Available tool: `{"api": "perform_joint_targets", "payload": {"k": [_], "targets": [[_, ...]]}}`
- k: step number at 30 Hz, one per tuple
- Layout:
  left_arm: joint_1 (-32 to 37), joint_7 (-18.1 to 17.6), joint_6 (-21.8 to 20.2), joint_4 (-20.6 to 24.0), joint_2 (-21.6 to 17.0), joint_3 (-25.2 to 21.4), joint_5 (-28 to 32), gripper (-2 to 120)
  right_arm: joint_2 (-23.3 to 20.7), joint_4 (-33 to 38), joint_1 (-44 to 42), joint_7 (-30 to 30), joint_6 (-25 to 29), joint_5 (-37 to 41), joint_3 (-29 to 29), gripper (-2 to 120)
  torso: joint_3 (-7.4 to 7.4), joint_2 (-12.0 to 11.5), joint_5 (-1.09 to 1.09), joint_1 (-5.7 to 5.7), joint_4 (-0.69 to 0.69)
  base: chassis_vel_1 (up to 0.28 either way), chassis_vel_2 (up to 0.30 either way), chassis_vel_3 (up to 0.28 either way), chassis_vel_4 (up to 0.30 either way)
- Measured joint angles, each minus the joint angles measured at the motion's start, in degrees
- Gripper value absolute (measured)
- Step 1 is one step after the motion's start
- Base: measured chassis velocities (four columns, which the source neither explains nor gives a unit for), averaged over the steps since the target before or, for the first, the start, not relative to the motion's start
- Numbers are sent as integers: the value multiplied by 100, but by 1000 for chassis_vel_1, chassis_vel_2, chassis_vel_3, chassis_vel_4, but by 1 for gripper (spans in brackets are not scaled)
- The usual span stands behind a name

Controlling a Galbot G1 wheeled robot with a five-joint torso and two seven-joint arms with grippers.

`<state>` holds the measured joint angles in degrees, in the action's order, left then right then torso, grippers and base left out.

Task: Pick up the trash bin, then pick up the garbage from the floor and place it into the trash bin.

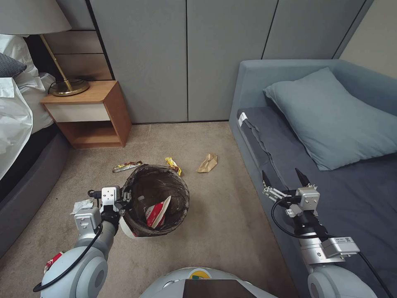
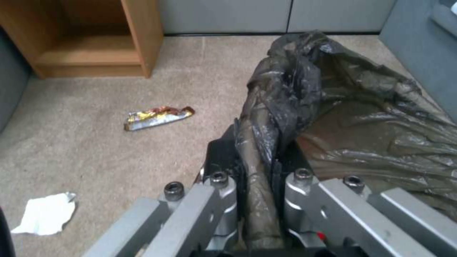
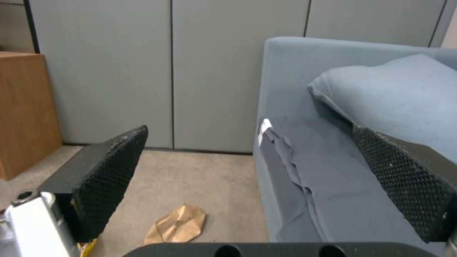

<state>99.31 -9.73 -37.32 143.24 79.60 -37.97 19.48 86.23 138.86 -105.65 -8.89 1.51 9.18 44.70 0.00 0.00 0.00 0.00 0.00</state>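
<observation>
While gripping the trash bin [image 1: 156, 201] rim above the carpet, left tool [image 1: 124, 201] clamped tight; right tool [image 1: 285, 179] wide beside the sofa [image 1: 351, 198]; brown paper bag [image 1: 207, 162] behind bin.

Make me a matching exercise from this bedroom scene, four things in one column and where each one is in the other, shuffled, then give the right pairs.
Things:
1. trash bin
2. brown paper bag
3. crushed red-white paper cup
4. crumpled white tissue

Places:
A. inside the liner bag
B. on the carpet near the sofa
C. on the carpet beside the left arm
D. rim clamped by the left end effector

Pairs: 1-D, 2-B, 3-A, 4-C.

The right end effector hangs open above the sofa's edge.
</observation>
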Motion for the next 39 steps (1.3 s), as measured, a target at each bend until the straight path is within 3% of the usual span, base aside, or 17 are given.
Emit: {"api": "perform_joint_targets", "payload": {"k": [39], "targets": [[14, 32, 5, 0, -15, 5, -2, 7, -29, -16, 10, -24, 1, -72, -140, 100, 0, 0, -1, 0, 0, -84, 88, 79, -83]]}}
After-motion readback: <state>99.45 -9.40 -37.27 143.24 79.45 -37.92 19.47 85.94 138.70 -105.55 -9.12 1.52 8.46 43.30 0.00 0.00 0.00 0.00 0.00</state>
